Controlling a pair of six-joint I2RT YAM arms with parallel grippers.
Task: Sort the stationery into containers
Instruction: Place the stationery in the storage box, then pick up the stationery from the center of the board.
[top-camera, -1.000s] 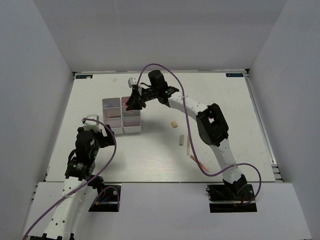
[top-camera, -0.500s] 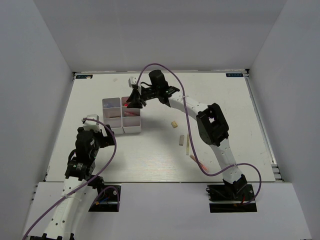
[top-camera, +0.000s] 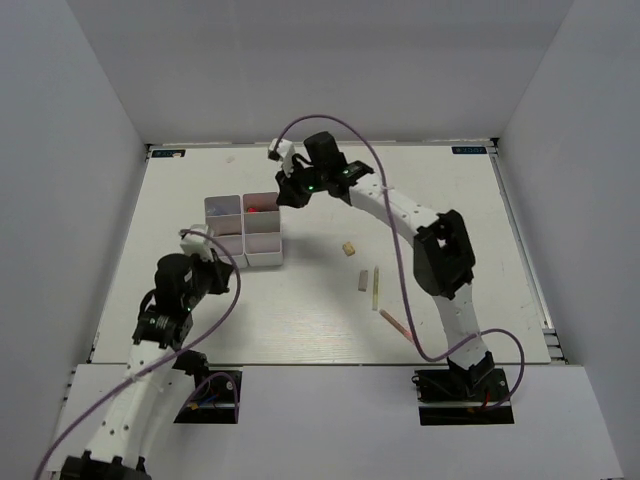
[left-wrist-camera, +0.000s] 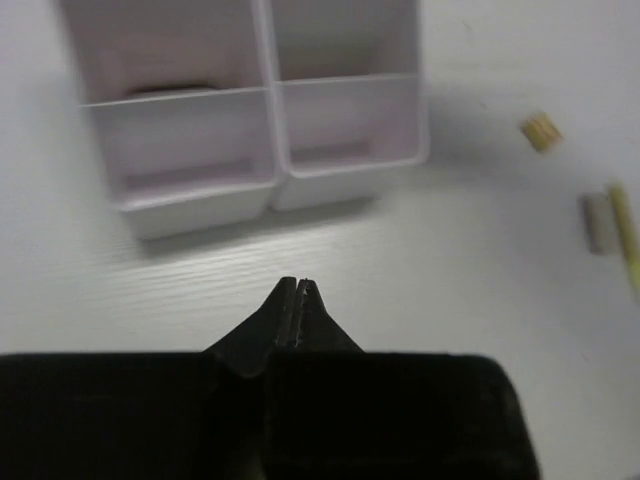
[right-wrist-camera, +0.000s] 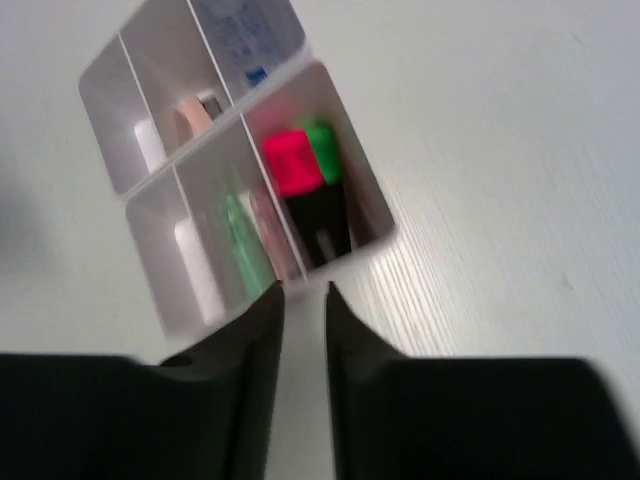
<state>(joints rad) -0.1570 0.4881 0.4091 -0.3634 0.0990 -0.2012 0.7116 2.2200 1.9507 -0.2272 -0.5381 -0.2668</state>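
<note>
While both tools are clenched on nothing — left tool (left-wrist-camera: 298, 287) near the tray (top-camera: 243, 231), right tool (top-camera: 287, 190) above it — pink highlighter (right-wrist-camera: 291, 162) and green highlighter (right-wrist-camera: 322, 148) sit inside one compartment; beige eraser (top-camera: 349, 248) lies right of tray on the tabletop (top-camera: 450, 220).

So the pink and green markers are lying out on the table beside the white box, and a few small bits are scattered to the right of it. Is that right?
Not quite. The right wrist view shows the pink marker and green marker standing inside a compartment of the white box. The small bits do lie on the table to its right.
</note>
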